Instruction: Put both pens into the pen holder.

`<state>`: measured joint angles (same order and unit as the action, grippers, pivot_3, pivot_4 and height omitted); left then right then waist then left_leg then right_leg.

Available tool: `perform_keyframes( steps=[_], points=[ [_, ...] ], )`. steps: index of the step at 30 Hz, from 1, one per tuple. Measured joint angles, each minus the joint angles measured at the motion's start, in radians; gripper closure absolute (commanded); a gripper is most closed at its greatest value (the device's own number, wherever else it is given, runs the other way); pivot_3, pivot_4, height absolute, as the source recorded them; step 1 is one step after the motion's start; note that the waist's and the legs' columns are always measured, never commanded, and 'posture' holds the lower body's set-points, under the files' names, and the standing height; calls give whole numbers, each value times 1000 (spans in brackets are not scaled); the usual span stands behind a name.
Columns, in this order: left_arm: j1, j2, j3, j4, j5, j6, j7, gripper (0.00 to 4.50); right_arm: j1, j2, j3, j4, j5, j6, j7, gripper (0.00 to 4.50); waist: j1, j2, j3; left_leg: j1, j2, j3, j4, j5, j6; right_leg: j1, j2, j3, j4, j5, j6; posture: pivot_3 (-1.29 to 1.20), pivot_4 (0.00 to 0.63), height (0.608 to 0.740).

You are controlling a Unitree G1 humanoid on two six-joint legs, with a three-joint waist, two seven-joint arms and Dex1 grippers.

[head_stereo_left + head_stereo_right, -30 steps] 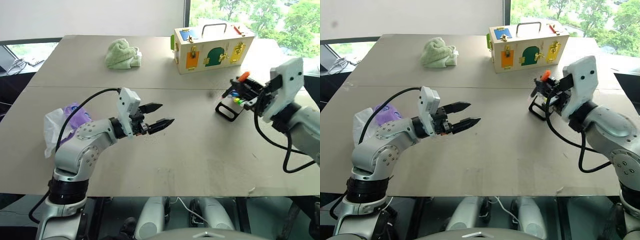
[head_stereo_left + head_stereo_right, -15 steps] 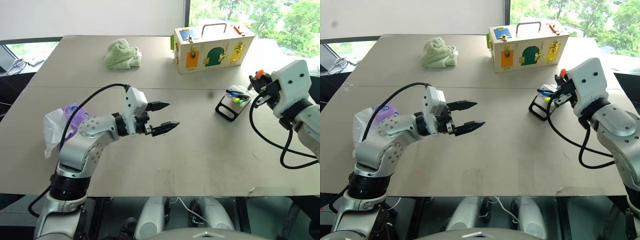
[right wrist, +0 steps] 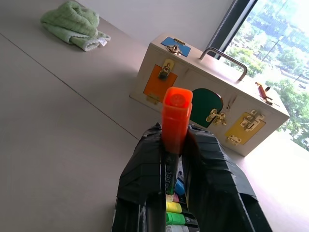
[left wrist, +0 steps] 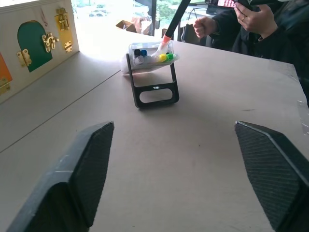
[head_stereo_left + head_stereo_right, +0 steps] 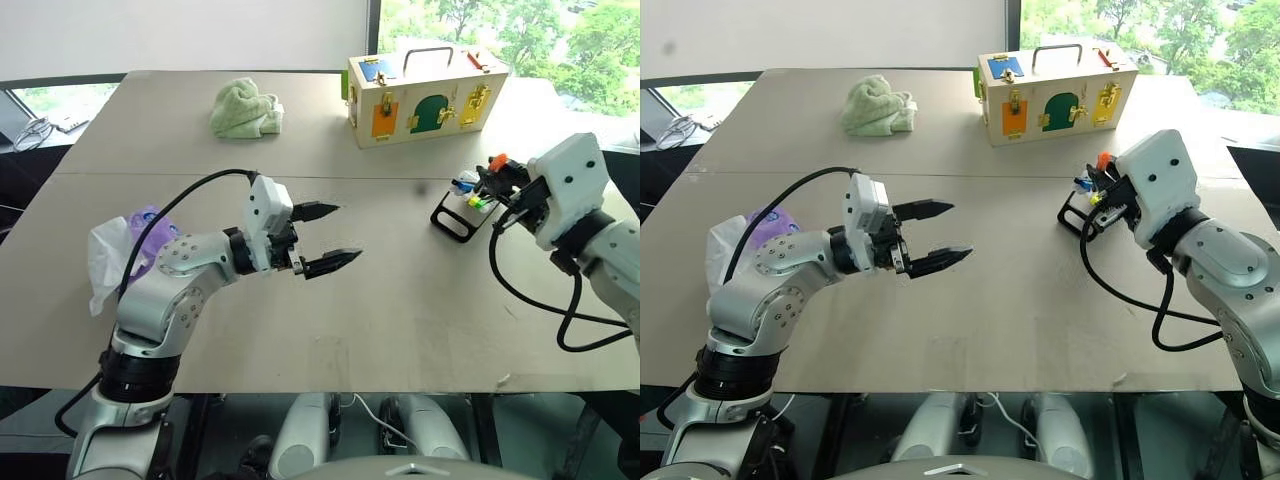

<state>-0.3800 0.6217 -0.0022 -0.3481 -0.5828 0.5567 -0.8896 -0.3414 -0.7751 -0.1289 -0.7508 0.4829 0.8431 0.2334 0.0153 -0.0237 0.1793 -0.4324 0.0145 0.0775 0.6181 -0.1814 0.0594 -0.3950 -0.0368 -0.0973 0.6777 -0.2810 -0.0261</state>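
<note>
The step in hand is the insertion of the second pen: the right end effector (image 5: 503,180) is closed on the orange-capped pen (image 3: 174,126), and it holds this pen directly at the pen holder (image 4: 152,76), which stands on the right part of the tabletop (image 5: 400,300), in front of the wooden latch box (image 5: 425,95). In the left wrist view the pale orange end of the pen is already at the clear top of the holder, among the coloured ends that stand there, but I cannot tell if it has entered a slot or only touches the top. A blue end shows in the holder, so I judge that the blue-capped pen (image 4: 143,53) is already placed and about half of the task is finished. The yellow-green markers (image 4: 166,57) sit in the same holder, just beside the orange tip. The next move asks for a small and exact push along the axis of the pen, with the tip aimed into a free slot, and only after this the fingers should release. The holder is light and narrow, so a push from the side may tip it or slide it on the tabletop. The left end effector (image 5: 322,238) is wide open and holds nothing; it hovers over the middle of the tabletop, well apart from the holder, and does not block the way. A green cloth (image 5: 246,108) lies at the far side, and a white and purple bag (image 5: 125,245) lies near the left edge; both are far from the work. A person (image 4: 251,21) is behind the tabletop, beyond the holder.
</note>
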Motion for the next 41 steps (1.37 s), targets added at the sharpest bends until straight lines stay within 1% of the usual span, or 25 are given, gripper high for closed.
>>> perform_keyframes(
  steps=[2, 5, 11, 14, 16, 17, 19, 20, 21, 23, 24, 29, 30, 32, 34, 36, 39, 41],
  points=[
    [0, -1, 0, -3, 1, -2, 2, 0, 0, -1, 4, -1, -13, -4, 0, 4441, 0, 0, 0, 0, 0, 0, 0, 0, 0, 0, 0, 0, 0, 0, 0, 0, 150, 740],
    [-1, -10, 0, -17, 2, -6, 15, 0, 0, -3, 57, 7, -95, -38, -2, 4441, -1, 0, 0, 0, 0, 0, 0, 0, 0, 0, 0, 0, 0, 0, 0, 0, 150, 740],
    [-2, -17, 0, -18, 2, -9, 21, 0, 0, 8, 131, 35, -204, -89, -2, 4441, 0, 0, 0, 0, 0, 0, 0, 0, 0, 0, 0, 0, 0, 0, 0, 0, 150, 740],
    [-1, -20, 0, -24, 3, -15, 23, 0, -1, 8, 212, 105, -317, -156, -5, 4441, 0, 0, 0, 0, 0, 0, 1, 0, 0, 0, 0, 0, 1, 0, 0, 0, 150, 740],
    [-1, -22, 0, -33, 3, -16, 28, 0, -2, 12, 250, 170, -382, -196, -7, 3425, 0, 0, 0, 0, 0, 0, 1, 0, 0, 0, 0, 0, 1, 0, 0, 0, 150, 740],
    [-1, -23, 0, -35, 3, -16, 34, 0, -8, 15, 272, 210, -419, -220, -5, 3197, 0, 0, 0, 1, 0, 0, 1, 0, 0, 1, 0, 0, 1, 0, 0, 0, 150, 740],
    [0, -26, -1, -37, 4, -15, 43, 0, -11, 22, 311, 279, -472, -258, 2, 2264, -1, 0, 0, 1, 0, 0, 2, 0, 0, 1, 0, 0, 1, 0, 0, 0, 150, 740],
    [0, -27, -1, -38, 4, -13, 48, 0, -12, 31, 321, 303, -489, -271, 4, 1746, -1, 0, 0, 1, 0, 0, 2, 0, 0, 1, 0, 0, 1, 0, 0, 0, 150, 740],
    [0, -27, -1, -44, 4, -7, 58, 0, -14, 39, 329, 329, -510, -289, 13, 1319, -1, 0, 0, 1, 0, 0, 2, 0, 0, 1, 0, 0, 1, 0, 0, 0, 150, 740],
    [1, -28, -1, -63, 11, 1, 86, 0, -16, 42, 328, 341, -533, -320, 35, 193, 0, 0, 0, 1, 0, 0, 2, 0, 0, 1, 0, 0, 1, 0, 0, 0, 150, 740],
    [2, -29, -1, -66, 12, 3, 93, 0, -16, 44, 324, 339, -532, -326, 42, 72, 0, 0, 0, 1, 0, 0, 2, 0, 0, 1, 0, 0, 1, 0, 0, 0, 150, 740],
    [64, -44, 6, -81, 12, 35, 166, 0, 63, 104, 198, 224, -374, -335, 153, 72, 0, 0, 0, 1, 0, 0, 2, 0, 0, 1, 0, 0, 1, 0, 0, 0, 150, 740],
    [82, -54, 17, -91, 11, 43, 188, 0, 100, 107, 155, 184, -310, -317, 189, 72, 1, 0, 0, 1, 0, -1, 2, 0, 0, 2, 0, 0, 1, 0, 0, 0, 150, 740],
    [180, -70, 69, -128, 8, 62, 253, 0, 229, 88, 45, 74, -137, -261, 299, 72, 1, 0, 0, 1, 0, -1, 2, 0, 0, 3, 0, 0, 0, 0, -1, 0, 150, 740],
    [269, -68, 100, -150, 12, 71, 290, 0, 322, 63, -28, 22, -30, -227, 374, 72, 0, 0, 0, 1, 0, -2, 2, 0, 0, 3, 0, 0, 0, 0, 0, 0, 150, 740],
    [343, -66, 124, -174, 11, 73, 306, 0, 379, 53, -82, 4, 19, -212, 402, 72, -2, 0, 0, 2, 1, -2, 1, -1, 1, 3, 0, 0, 0, 0, 0, 0, 150, 740],
    [517, -47, 246, -238, -11, 76, 307, 0, 514, 51, -154, -16, 28, -215, 409, 72, -1, 0, -1, 4, 1, -2, 1, -3, 4, 3, 0, -1, 1, 0, 0, 0, 150, 740],
    [610, -29, 331, -253, -23, 80, 304, 0, 591, 48, -162, -14, 5, -227, 418, 72, 1, 0, -1, 4, 1, -2, 1, -3, 4, 3, 0, -1, 1, 0, -1, 0, 150, 740]
  ],
)
